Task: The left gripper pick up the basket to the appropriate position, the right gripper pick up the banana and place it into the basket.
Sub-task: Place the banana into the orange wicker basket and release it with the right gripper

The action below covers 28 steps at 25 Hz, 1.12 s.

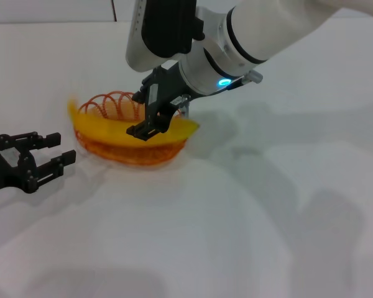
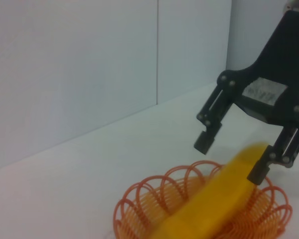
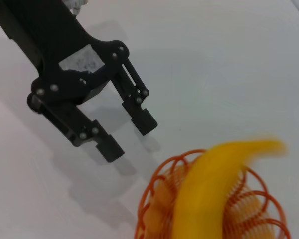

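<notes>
While its two fingers stand apart and hold nothing, the right gripper (image 1: 154, 118) hangs just over the banana (image 1: 121, 129), its tips on either side of the fruit's upper edge — the left wrist view shows one tip against the yellow skin and the other clear of it, above the wire loops. That banana lies lengthwise across the basket (image 1: 132, 152), both ends poking out over the scalloped orange rim, one end toward the left arm and the other past the far side. Resting on the white table (image 1: 248, 211), the basket sits near the middle-left of the work area. Off to the side, the left gripper (image 1: 55, 149) lies low on the table — fingers spread, empty, near the basket but not touching it.
</notes>
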Motion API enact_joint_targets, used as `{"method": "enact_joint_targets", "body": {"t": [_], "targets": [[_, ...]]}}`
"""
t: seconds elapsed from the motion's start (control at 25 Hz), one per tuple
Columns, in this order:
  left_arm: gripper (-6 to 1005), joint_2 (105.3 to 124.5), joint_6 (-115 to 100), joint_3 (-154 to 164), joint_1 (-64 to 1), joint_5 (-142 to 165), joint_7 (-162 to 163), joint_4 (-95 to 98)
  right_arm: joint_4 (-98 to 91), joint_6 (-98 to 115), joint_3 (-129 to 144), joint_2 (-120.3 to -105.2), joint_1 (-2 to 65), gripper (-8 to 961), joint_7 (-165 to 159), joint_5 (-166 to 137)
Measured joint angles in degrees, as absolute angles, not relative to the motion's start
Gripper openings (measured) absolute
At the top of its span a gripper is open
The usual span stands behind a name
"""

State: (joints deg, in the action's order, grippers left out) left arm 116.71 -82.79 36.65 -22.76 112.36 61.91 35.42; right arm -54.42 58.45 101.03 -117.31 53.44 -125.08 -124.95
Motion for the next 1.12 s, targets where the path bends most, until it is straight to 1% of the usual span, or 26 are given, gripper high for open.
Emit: {"method": "enact_joint_targets", "body": {"t": [0.2, 0.28, 0.4, 0.56, 0.72, 0.92, 1.12], "targets": [[468, 116.72, -82.8, 36.6, -22.4, 112.3, 61.9, 35.4, -55.2, 57.2, 100.8, -117.22, 52.9, 668, -125.0, -124.6], [468, 116.72, -82.8, 36.6, -22.1, 112.3, 62.0, 35.4, -56.3, 58.0, 100.4, -116.94, 52.3, 741, -124.8, -123.4], [468, 116.72, -82.8, 36.2, -21.8, 112.2, 61.8, 35.4, -58.7, 61.1, 97.2, -116.64, 49.6, 850, -122.0, -121.1], [468, 116.72, -82.8, 36.3, -21.7, 111.9, 61.8, 35.4, -60.8, 68.7, 87.5, -116.65, 44.8, 843, -114.4, -117.1], [468, 116.72, -82.9, 36.2, -21.7, 111.9, 61.8, 35.4, -60.3, 75.3, 78.6, -116.63, 41.4, 841, -108.3, -114.5], [468, 116.72, -82.9, 36.1, -21.6, 111.9, 61.7, 35.4, -60.1, 77.8, 72.5, -116.57, 37.1, 840, -104.0, -113.3], [468, 116.72, -82.8, 36.1, -21.6, 111.8, 61.2, 35.4, -56.1, 80.1, 68.7, -116.51, 35.3, 839, -99.5, -112.2]]}}
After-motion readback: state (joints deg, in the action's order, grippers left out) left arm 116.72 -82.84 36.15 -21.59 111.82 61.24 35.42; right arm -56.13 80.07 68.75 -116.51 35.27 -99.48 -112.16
